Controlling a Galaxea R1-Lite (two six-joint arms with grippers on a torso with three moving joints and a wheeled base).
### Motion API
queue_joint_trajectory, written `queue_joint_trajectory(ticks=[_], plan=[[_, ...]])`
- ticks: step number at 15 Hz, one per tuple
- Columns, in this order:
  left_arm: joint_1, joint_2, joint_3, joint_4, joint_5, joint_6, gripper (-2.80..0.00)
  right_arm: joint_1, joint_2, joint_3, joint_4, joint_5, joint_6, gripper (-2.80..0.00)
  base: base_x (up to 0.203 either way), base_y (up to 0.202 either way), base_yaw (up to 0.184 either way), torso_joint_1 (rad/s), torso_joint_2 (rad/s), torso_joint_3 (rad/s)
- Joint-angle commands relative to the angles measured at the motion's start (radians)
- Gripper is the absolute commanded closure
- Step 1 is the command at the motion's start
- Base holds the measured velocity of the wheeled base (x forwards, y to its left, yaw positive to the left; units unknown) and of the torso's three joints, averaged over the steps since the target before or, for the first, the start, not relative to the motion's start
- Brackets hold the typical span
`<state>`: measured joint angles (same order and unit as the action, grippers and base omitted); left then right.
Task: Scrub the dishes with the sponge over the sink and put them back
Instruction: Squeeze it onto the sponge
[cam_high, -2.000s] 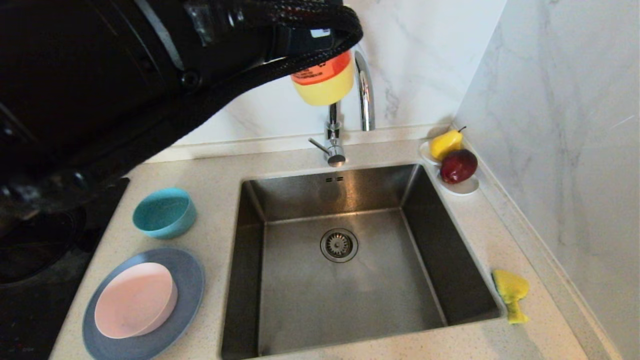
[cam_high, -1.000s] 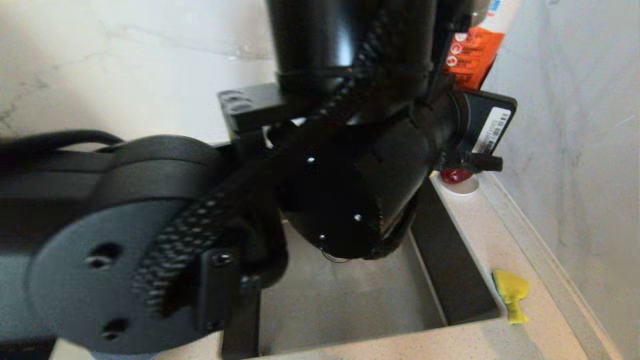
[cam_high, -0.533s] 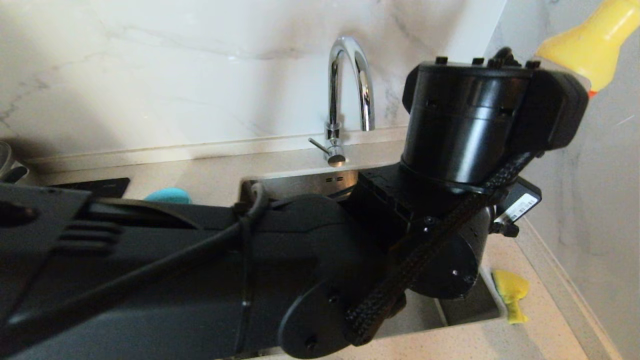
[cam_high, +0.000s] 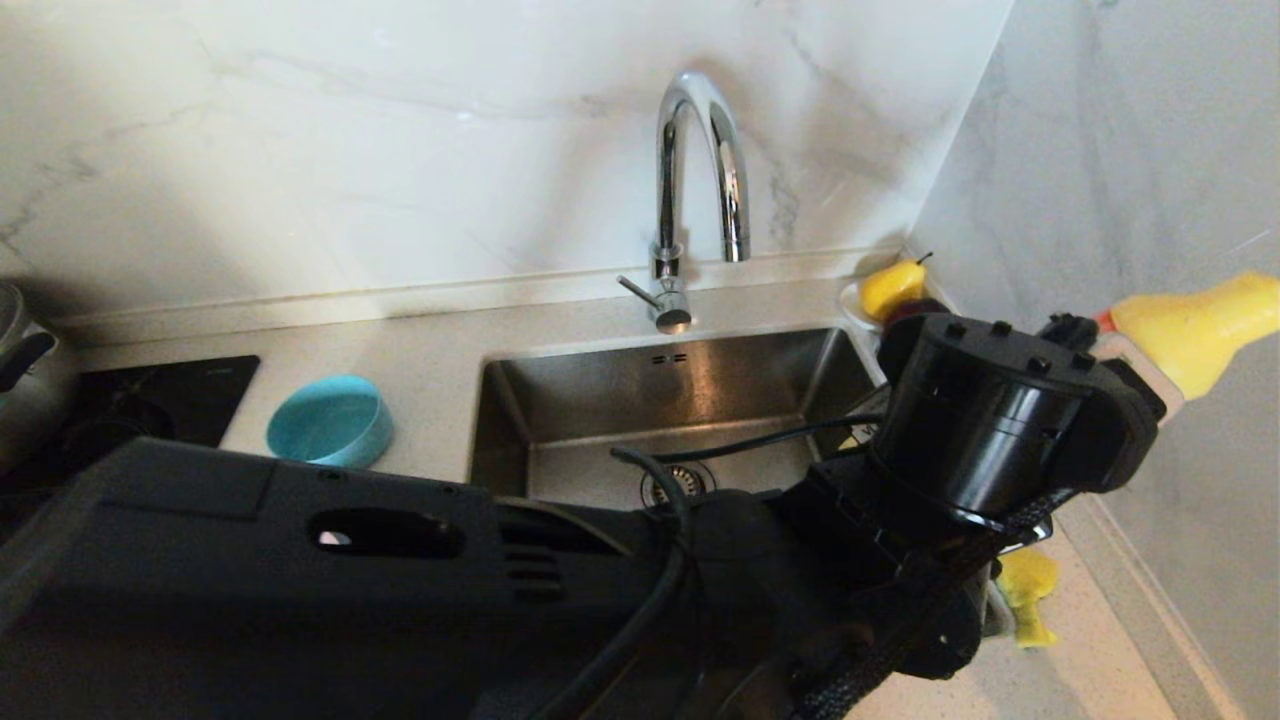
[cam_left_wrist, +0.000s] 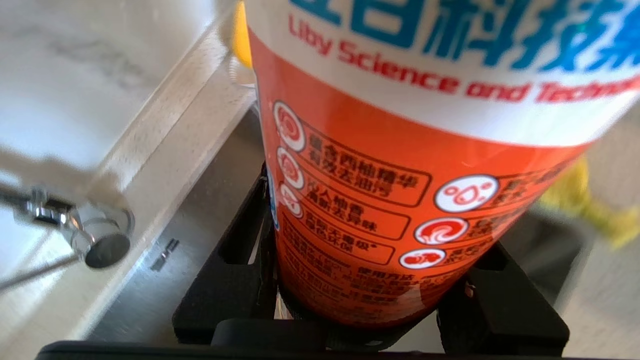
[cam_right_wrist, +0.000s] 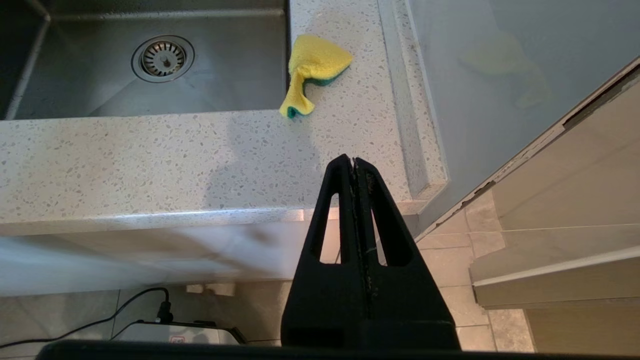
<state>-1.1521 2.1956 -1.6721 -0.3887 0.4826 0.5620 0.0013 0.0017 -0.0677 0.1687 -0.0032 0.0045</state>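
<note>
Sponge (cam_right_wrist: 312, 70) is just lying crumpled on the speckled worktop (cam_right_wrist: 150, 160), right at the sink's (cam_high: 560, 400) right edge, yellow side up with a bit of green showing. Nobody's touching it. The left tool (cam_left_wrist: 370, 320) is clamped on a big dish soap bottle (cam_left_wrist: 400, 150), orange label, yellow body, and it's holding it over the right side of the basin near the wall. The teal bowl (cam_high: 330, 420) sits on the worktop left of the sink; the arm blocks the other dishes. Right tool (cam_right_wrist: 354, 167) hangs out in front of the worktop edge, fingers pressed together, holding nothing.
</note>
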Motion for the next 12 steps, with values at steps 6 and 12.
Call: queue_joint_trajectory(ticks=[6, 12], plan=[[-0.015, 0.082, 0.02, 0.001, 0.035, 0.198, 0.0, 0.0, 0.0, 0.0, 0.001, 0.0, 0.0, 0.0, 0.0, 0.0, 0.0, 0.0, 0.0, 0.0], [-0.015, 0.135, 0.006, 0.04, 0.117, 0.303, 0.0, 0.0, 0.0, 0.0, 0.002, 0.0, 0.0, 0.0, 0.0, 0.0, 0.0, 0.0, 0.0, 0.0]])
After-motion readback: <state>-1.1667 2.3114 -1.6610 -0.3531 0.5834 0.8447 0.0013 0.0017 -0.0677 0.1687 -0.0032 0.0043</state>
